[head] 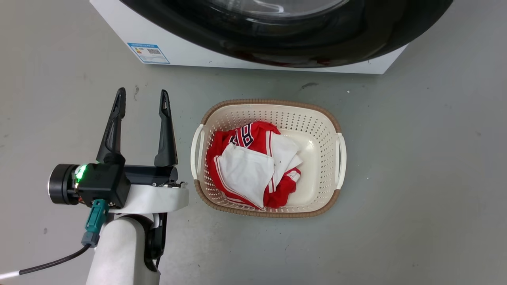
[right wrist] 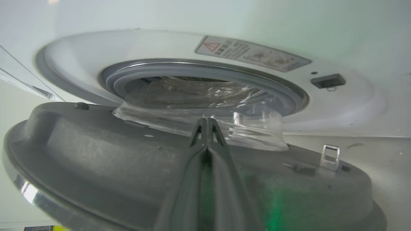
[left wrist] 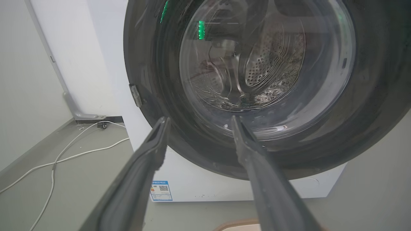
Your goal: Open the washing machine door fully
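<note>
Washing machine door [right wrist: 96, 154] ajar, right pincer [right wrist: 208, 119] clenched by its glass bowl [right wrist: 160, 112], left pincer [head: 142, 95] spread, empty, lower left

White boxy washing machine [head: 134, 27], blue label [head: 148, 52]. Glossy black round door [head: 317, 47], clear glass centre. Cream perforated plastic basket [head: 317, 118], brown woven rim. Red-and-white fabric garment [head: 245, 170]; lettering looks navy, maybe black. Grey floor [head: 416, 178].
</note>
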You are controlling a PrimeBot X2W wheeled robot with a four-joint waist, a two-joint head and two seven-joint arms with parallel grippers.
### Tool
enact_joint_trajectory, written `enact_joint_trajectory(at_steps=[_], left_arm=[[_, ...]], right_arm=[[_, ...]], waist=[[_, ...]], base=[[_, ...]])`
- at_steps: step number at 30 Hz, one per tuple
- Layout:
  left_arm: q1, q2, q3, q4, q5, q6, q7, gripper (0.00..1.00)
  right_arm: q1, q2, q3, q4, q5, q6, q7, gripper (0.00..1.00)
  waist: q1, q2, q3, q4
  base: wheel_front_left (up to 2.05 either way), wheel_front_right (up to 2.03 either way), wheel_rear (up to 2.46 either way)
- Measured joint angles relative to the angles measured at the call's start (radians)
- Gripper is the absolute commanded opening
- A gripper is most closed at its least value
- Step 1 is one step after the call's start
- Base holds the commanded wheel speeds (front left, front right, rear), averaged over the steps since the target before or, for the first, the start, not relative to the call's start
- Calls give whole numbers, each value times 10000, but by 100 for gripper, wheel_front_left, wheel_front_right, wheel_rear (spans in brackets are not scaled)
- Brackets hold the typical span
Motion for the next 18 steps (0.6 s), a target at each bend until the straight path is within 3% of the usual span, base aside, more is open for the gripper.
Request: enact_joint_trajectory(at_steps=[9,18], left_arm=[[102,-2,-13,196,-40,-15,-2,100],[632,-2,134,376,-23,-169,-2,100]], right_arm=[[1140,88,15,-683,499,0,1653,0],[2809,836,247,-1651,857,0,2499,0]], waist=[[0,0,-623,-124],[0,0,-1594,-348]], base=[[0,0,0],[0,0,0]])
